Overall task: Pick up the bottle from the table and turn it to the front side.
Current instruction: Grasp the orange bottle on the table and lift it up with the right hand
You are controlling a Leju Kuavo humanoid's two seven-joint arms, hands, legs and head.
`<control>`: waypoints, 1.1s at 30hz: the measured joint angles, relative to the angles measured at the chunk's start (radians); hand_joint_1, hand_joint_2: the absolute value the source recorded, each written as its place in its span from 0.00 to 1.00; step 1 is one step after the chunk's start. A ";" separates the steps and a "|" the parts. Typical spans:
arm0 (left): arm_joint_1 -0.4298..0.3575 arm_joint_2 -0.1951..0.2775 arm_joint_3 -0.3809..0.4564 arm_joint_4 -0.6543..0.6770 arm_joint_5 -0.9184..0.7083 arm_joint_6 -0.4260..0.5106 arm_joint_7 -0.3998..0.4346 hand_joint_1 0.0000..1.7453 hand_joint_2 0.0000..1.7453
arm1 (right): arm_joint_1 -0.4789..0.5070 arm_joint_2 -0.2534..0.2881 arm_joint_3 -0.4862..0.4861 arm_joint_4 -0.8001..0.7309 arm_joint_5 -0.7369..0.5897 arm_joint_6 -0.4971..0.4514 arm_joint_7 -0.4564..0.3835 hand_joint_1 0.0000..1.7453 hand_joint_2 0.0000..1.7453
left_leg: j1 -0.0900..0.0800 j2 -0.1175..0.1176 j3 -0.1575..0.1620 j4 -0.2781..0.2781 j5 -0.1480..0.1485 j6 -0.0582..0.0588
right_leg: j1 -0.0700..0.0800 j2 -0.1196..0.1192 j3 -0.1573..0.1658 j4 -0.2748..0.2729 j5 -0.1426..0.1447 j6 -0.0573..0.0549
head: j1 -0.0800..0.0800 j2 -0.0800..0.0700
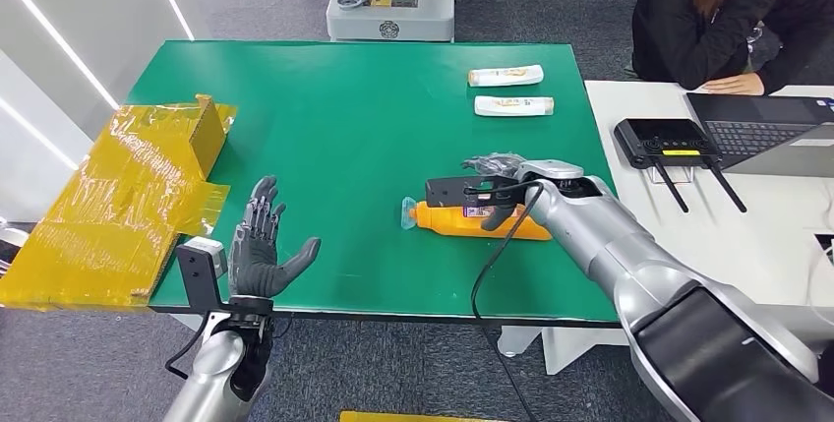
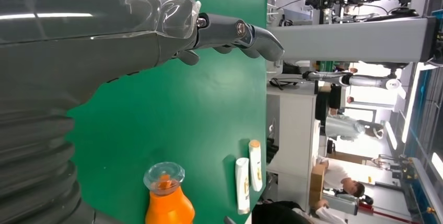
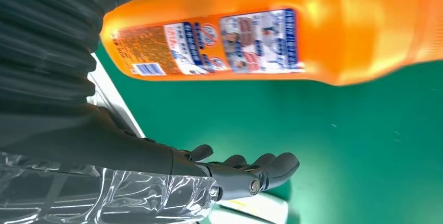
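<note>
The orange bottle (image 1: 479,222) lies on its side on the green table (image 1: 344,117), toward the near edge and right of the middle, its clear cap (image 1: 409,212) pointing at the left edge. In the right wrist view its printed label (image 3: 230,44) with small text and a barcode faces the camera. The right hand (image 1: 502,186) hangs directly over the bottle's middle, fingers (image 3: 261,167) spread and slightly curled, clamped on nothing; whether they touch the bottle I cannot tell. The left hand (image 1: 264,245) stands upright at the near edge toward the left corner, palm open, fingers apart, empty and well apart from the bottle. Two white tubes (image 1: 511,90) lie side by side near the far right corner. A yellow film-wrapped box (image 1: 128,186) overlaps the table's left edge. Past the right edge, on a white desk (image 1: 629,112), sit a black device with antennas (image 1: 669,142) and a laptop (image 1: 772,132), with a person in black (image 1: 728,19) seated behind.
</note>
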State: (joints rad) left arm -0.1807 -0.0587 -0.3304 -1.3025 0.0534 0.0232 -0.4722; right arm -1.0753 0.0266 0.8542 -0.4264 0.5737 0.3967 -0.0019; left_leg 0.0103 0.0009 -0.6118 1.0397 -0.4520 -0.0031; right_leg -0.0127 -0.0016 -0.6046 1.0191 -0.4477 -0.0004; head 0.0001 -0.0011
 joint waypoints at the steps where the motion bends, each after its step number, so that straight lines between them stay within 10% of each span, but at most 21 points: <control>1: 0.001 0.001 0.000 0.001 0.002 -0.003 -0.002 0.00 1.00 | 0.000 -0.012 0.002 0.002 -0.003 0.008 0.005 0.00 1.00 | 0.000 0.000 0.000 0.000 0.000 0.000 | 0.000 0.000 0.000 0.000 0.000 0.000 | 0.000 0.000; 33: 0.000 0.008 0.001 0.027 0.010 -0.009 -0.012 0.00 1.00 | 0.020 -0.065 0.050 0.036 -0.009 0.022 0.029 0.00 1.00 | 0.000 0.000 0.000 0.000 0.000 0.000 | 0.000 0.001 0.000 0.000 0.000 0.000 | 0.000 0.000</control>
State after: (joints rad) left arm -0.1811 -0.0511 -0.3292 -1.2757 0.0630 0.0137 -0.4842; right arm -1.0549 -0.0389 0.9044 -0.3908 0.5645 0.4191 0.0275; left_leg 0.0102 0.0012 -0.6117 1.0396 -0.4522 -0.0029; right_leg -0.0127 -0.0011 -0.6048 1.0192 -0.4477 -0.0004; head 0.0000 -0.0011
